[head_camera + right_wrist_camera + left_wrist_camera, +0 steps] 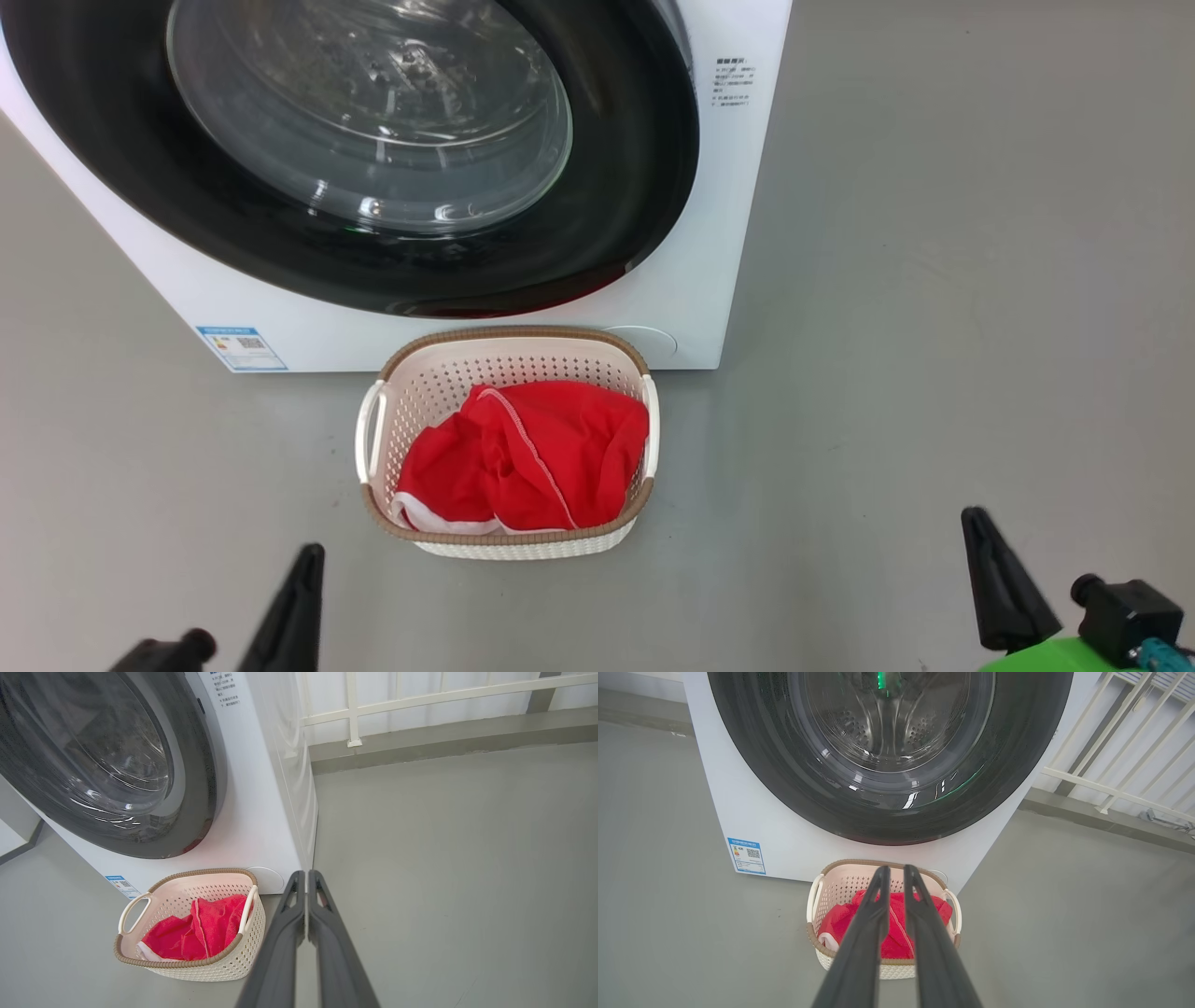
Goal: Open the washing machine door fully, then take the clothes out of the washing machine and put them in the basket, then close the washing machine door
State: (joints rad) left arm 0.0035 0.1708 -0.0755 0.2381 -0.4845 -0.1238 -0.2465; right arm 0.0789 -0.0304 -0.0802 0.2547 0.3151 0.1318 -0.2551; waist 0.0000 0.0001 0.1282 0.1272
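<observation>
door (607,187) being shown shut, upper left | clothes (523,453) being held by basket (509,333), centre | left gripper (895,870), right gripper (306,875): narrow, empty

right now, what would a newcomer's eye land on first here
The bright red clothes jump out first, heaped in the cream basket on the grey floor, right in front of the washing machine. Next comes the big glossy black washing machine door, shut above the basket.
</observation>
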